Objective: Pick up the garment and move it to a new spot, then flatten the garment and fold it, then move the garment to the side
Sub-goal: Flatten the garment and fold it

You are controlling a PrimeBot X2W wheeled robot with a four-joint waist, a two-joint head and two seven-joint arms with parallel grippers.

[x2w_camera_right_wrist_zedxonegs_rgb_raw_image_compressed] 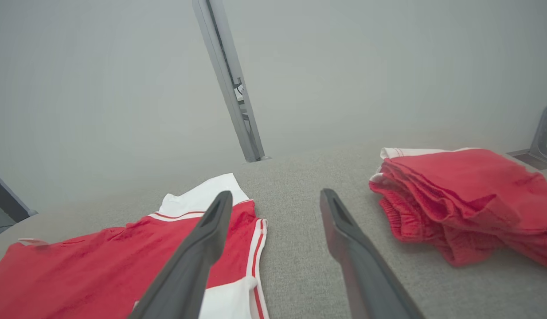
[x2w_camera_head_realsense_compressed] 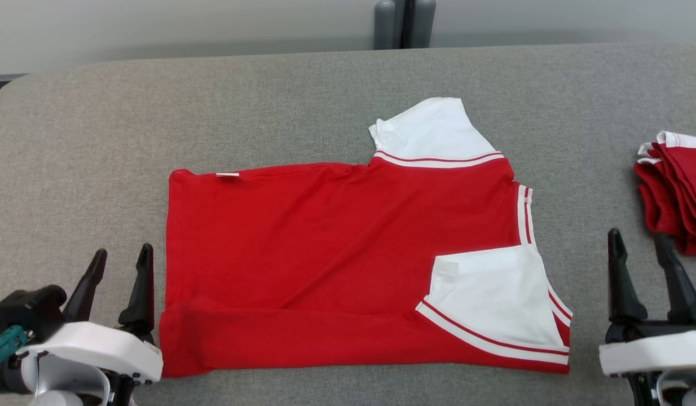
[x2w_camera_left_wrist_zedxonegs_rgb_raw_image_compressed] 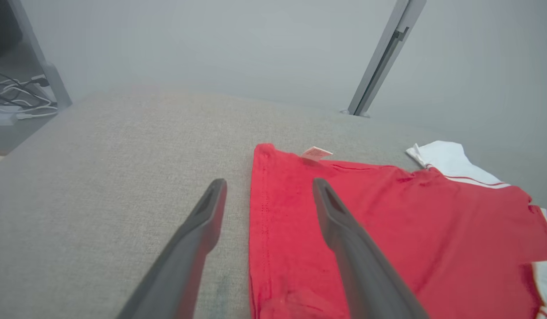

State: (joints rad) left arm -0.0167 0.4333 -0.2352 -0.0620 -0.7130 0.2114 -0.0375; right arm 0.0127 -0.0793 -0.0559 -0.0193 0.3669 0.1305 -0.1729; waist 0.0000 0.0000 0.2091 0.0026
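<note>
The garment [x2w_camera_head_realsense_compressed: 337, 254] is a red shirt with white sleeves and striped trim, lying flat in the middle of the grey table, its near edge folded over toward the middle. One white sleeve [x2w_camera_head_realsense_compressed: 432, 132] sticks out at the far side. My left gripper [x2w_camera_head_realsense_compressed: 125, 256] stands open just off the garment's left edge [x2w_camera_left_wrist_zedxonegs_rgb_raw_image_compressed: 260, 212], holding nothing. My right gripper [x2w_camera_head_realsense_compressed: 638, 237] stands open to the right of the garment's white sleeve [x2w_camera_right_wrist_zedxonegs_rgb_raw_image_compressed: 231, 301], over bare table, nothing between its fingers.
A pile of folded red and white clothes [x2w_camera_head_realsense_compressed: 678, 189] lies at the table's right edge, just beyond my right gripper [x2w_camera_right_wrist_zedxonegs_rgb_raw_image_compressed: 273, 197]. A grey post [x2w_camera_head_realsense_compressed: 404, 22] stands behind the table's far edge. The table's left corner is rounded, with cables [x2w_camera_left_wrist_zedxonegs_rgb_raw_image_compressed: 16, 97] on the floor beyond it.
</note>
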